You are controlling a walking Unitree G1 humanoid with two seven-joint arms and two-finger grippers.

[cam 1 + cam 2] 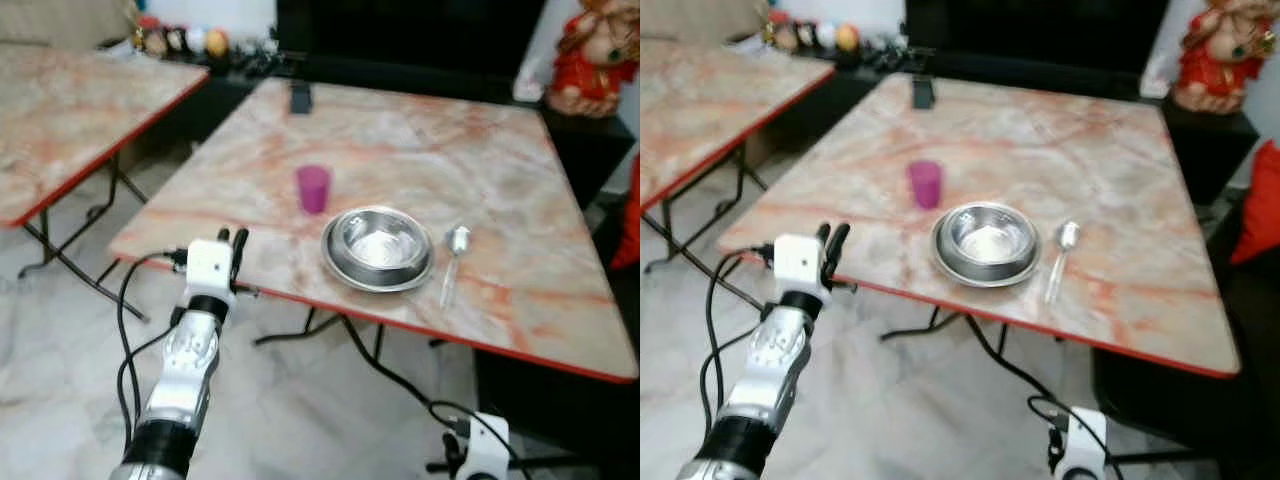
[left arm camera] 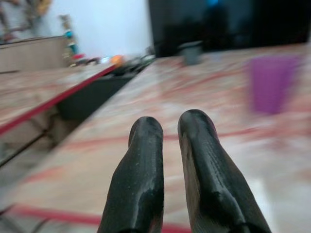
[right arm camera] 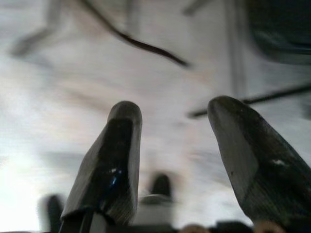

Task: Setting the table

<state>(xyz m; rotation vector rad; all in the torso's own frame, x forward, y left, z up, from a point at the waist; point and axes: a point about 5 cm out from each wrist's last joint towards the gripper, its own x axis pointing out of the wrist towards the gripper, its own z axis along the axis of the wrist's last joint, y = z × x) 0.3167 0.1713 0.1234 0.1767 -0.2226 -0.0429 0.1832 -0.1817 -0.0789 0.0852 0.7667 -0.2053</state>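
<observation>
On the marbled pink worktop with a red edge [image 1: 420, 140] sits a round steel bowl [image 1: 378, 248]; a purple plastic cup [image 1: 313, 188] stands just beside it, a steel spoon [image 1: 453, 262] on its other side. Left pincer [image 1: 232, 240], fingers together and empty, hovers at the near edge. Right pincer [image 3: 172, 145] hangs low over the floor, fingers apart.

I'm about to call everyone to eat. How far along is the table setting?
Already laid: a steel bowl on a plate, a spoon to its right and a purple cup to its left. The left gripper holds nothing at the table edge, the right gripper hangs open. Other places are unset.
</observation>
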